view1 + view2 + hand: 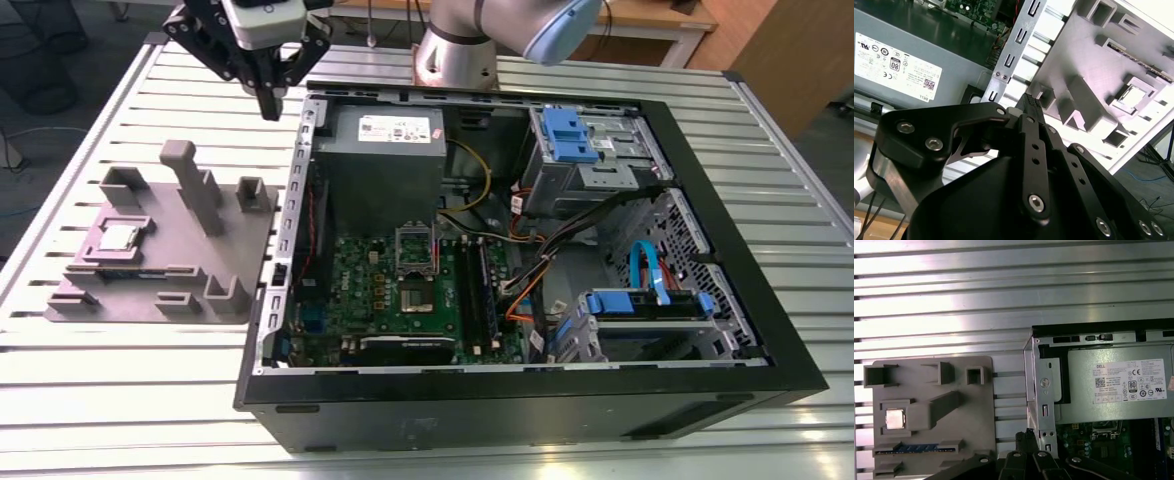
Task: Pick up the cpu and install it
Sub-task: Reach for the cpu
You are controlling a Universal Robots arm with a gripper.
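The gripper (pixel 271 98) hovers by the computer case's (pixel 534 392) far corner, fingers (pixel 1030 125) pressed together on nothing. The cpu (pixel 118 237) lies flat in its pocket on the grey fixture (pixel 180 275), well apart from them, toward the exterior view's left on the worktop (pixel 134 400).

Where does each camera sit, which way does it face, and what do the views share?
Exterior view: off the arm, high, looking down on the open computer case, fixture and cpu; arm and gripper show.
First wrist view: on the wrist, looking down past the gripper at fixture and power supply.
Second wrist view: on the wrist, close behind the gripper's linkage, looking slantwise.
Shared: the cpu sitting in the fixture.
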